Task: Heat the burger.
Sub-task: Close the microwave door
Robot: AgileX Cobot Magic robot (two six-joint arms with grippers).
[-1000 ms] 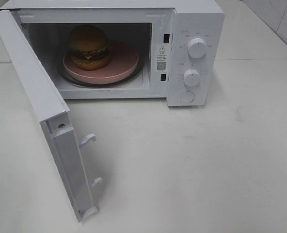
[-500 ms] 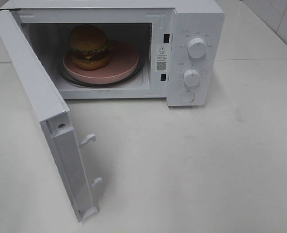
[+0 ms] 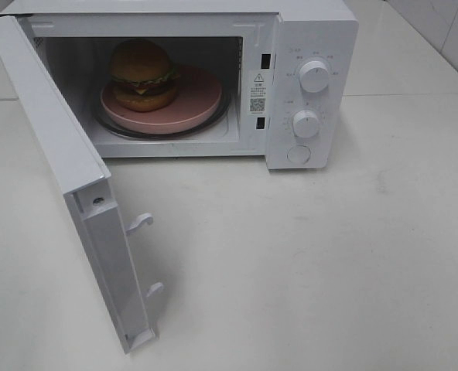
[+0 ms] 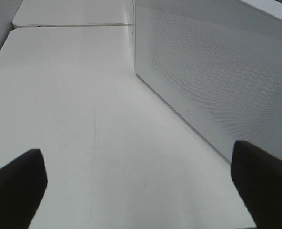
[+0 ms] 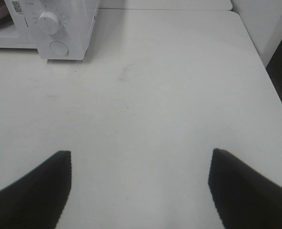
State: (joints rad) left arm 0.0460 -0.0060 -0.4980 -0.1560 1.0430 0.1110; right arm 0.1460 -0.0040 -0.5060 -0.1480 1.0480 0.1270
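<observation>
**Burger's in the microwave, door hanging wide open**

Starting on the left, the left end effector (image 4: 138, 191) sits low over the white bench (image 3: 329, 270). Its two dark fingers (image 4: 17, 186) are spread wide with nothing between them. Its wrist camera looks along the outer face of the microwave door (image 4: 212, 71), all dotted mesh, which stands close by on the bench side.

From the high camera, that door is swung right out toward the front left. Two little hook latches (image 3: 140, 222) poke out of its inner edge.

Inside the white microwave (image 3: 306, 23), the burger (image 3: 141, 73) sits upright on the left part of a round pink plate (image 3: 202, 97). The plate rests on the glass turntable (image 3: 217, 120).

Moving right, there's a warning sticker (image 3: 258, 91) on the frame beside the cavity. Then comes the control panel: upper knob (image 3: 314, 76), lower knob (image 3: 305, 124) and a round button (image 3: 299, 154) stacked top to bottom.

Over on the right, the right end effector (image 5: 140, 191) is also spread apart and empty, above bare bench. It's well clear of the microwave, and its wrist camera only catches the lower knob and button off in a far corner.
</observation>
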